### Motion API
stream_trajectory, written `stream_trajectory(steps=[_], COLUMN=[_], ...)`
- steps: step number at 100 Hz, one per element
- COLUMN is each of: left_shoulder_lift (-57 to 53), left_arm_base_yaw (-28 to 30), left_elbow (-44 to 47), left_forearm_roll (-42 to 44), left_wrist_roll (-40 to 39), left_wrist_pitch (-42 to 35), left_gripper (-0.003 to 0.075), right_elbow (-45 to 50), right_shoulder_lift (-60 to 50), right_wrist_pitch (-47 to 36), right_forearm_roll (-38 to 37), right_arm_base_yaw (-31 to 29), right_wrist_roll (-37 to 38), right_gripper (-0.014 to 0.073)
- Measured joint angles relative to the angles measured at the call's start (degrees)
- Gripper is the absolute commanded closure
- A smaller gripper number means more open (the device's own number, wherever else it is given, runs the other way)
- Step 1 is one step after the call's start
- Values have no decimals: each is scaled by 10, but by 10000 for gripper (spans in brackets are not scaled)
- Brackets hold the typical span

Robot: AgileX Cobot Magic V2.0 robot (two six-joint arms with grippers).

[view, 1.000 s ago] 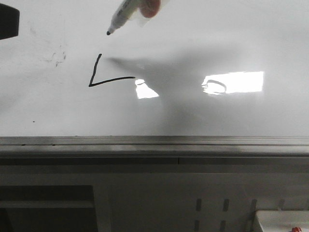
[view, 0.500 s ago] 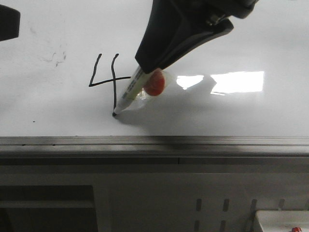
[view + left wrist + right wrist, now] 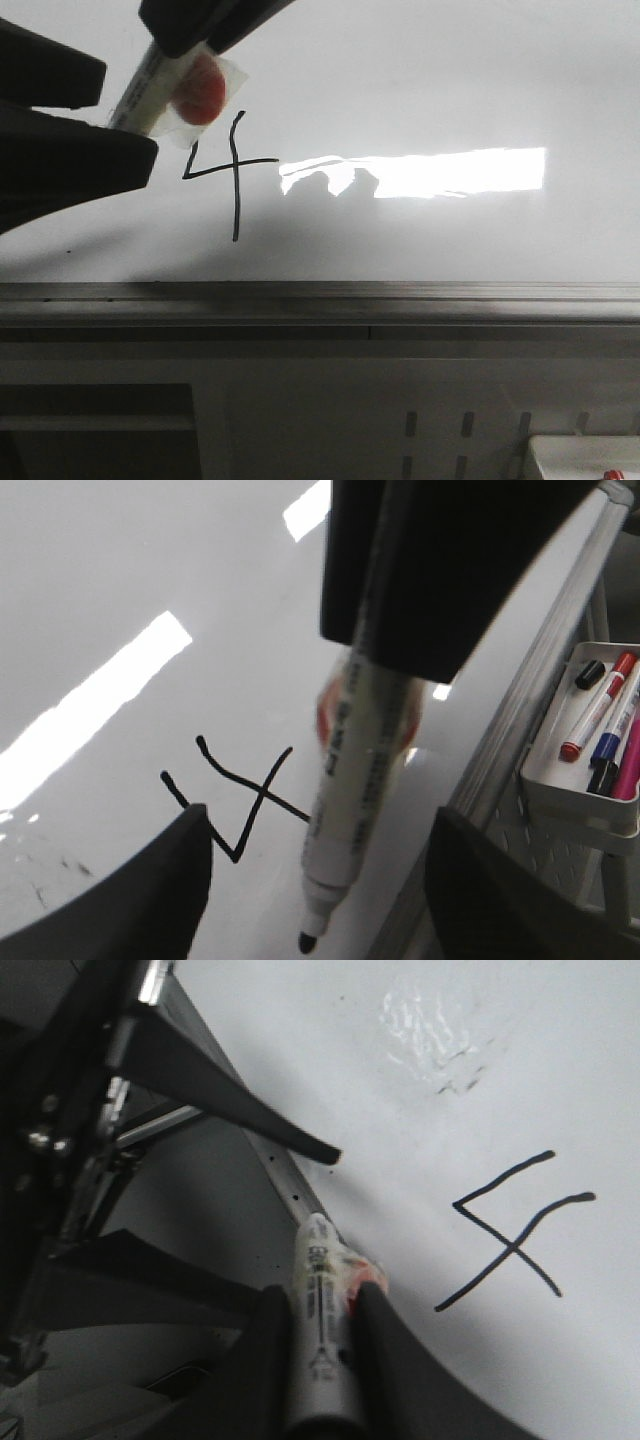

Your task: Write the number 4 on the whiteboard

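The number 4 (image 3: 228,168) is drawn in thin black line on the whiteboard (image 3: 450,80). It also shows in the left wrist view (image 3: 243,798) and the right wrist view (image 3: 510,1245). My right gripper (image 3: 195,45) is shut on a white marker (image 3: 150,85) with a red blob taped to it, up and left of the 4. My left gripper (image 3: 130,112) is open, its black fingers on either side of the marker's lower end, not touching it. The marker (image 3: 355,810) hangs between them with its black tip bare. In the right wrist view my right gripper (image 3: 322,1295) clamps the marker (image 3: 318,1260).
A grey metal rail (image 3: 400,292) runs along the board's near edge, with a dark frame below it. A white tray (image 3: 556,780) holding several coloured markers hangs beyond the rail. Faint grey smudges (image 3: 440,1055) mark the board past the 4.
The right gripper drew the long vertical stroke, completing the 4, then carried the marker up and left. The left gripper's open fingers have come in around the marker.
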Motion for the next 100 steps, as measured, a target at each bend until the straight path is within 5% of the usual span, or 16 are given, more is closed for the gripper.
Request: stream_trajectory(steps=[11,24,47,54,63,71,100], left_shoulder_lift=[15,21,21,21,21,21,23], left_arm_base_yaw=[0,-1,-3,-3,-3,-3,-2], left_elbow=[0,0,0,0,0,0,-1], left_forearm_roll=[-22,-21,-4,-3,-8,-37,-378], left_wrist_roll=[0,0,15,15,4,-22,-96], left_wrist_pitch=[-7,-12,-13,-13,-15,-10,60], left_gripper=[355,741,741,741,741,741,741], right_elbow=[0,-1,-3,-3,-3,-3,-3], right_shoulder_lift=[0,0,0,0,0,0,-46], right_wrist_pitch=[8,4,0,0,-8,-7,1], right_forearm_roll=[0,0,0,0,-1,-11,-16], right_arm_base_yaw=[8,10,10,10,10,8,-23], right_wrist_roll=[0,0,0,0,0,0,0], right_gripper=[658,658,627,465,118,-48,17])
